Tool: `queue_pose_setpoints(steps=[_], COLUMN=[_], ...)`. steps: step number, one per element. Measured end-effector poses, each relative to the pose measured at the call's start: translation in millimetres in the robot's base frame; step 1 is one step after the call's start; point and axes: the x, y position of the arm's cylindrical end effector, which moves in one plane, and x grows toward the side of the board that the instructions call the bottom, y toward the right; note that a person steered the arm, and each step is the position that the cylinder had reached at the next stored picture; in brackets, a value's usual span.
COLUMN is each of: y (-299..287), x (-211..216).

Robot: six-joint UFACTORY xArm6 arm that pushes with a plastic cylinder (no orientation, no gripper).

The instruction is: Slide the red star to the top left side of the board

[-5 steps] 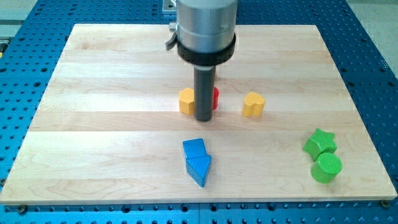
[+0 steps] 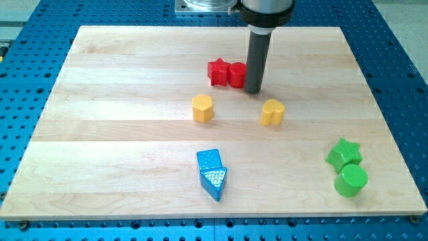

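The red star [image 2: 217, 71] lies in the upper middle of the wooden board [image 2: 120, 80]. A red round block [image 2: 236, 74] touches its right side. My tip [image 2: 253, 90] stands just right of the red round block, touching or almost touching it. The rod rises from there to the view's top.
A yellow hexagonal block [image 2: 202, 108] and a yellow heart [image 2: 272, 112] lie below the red blocks. Two blue blocks [image 2: 212, 173] sit together at the bottom middle. A green star [image 2: 344, 153] and a green cylinder [image 2: 350, 180] sit at the bottom right.
My tip has moved up and to the right, from beside the yellow hexagon to the right of the red blocks. The red blocks, then mostly hidden, now show fully.
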Motion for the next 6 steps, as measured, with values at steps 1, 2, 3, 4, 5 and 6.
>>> queue_pose_setpoints(steps=[1,2,3,4,5,6], y=[-18,-92,-84,-91,-194,-140], x=[-5,-24,-47,-98,-102,-82])
